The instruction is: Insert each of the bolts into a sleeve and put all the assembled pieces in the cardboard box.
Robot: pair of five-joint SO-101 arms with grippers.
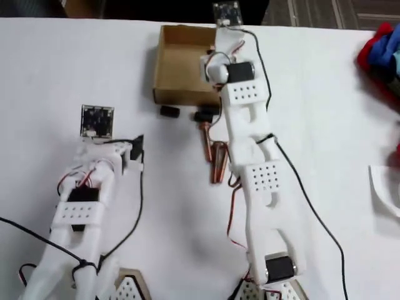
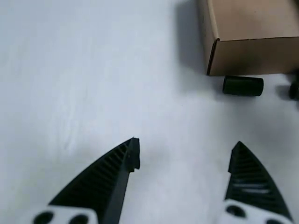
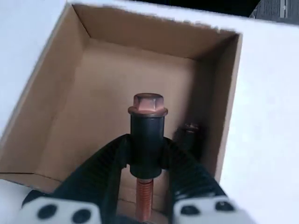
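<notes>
Right wrist view shows the right end effector [image 3: 146, 147] clamping the sleeved bolt [image 3: 147, 122] above the cardboard box [image 3: 140, 35]. Lower it near the box floor before release, avoiding bounce. The left end effector [image 2: 187, 142] hangs open over the tabletop [image 2: 70, 70].

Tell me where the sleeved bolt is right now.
In the right wrist view, the sleeved bolt sits clamped in the right gripper, over the open cardboard box.
</notes>
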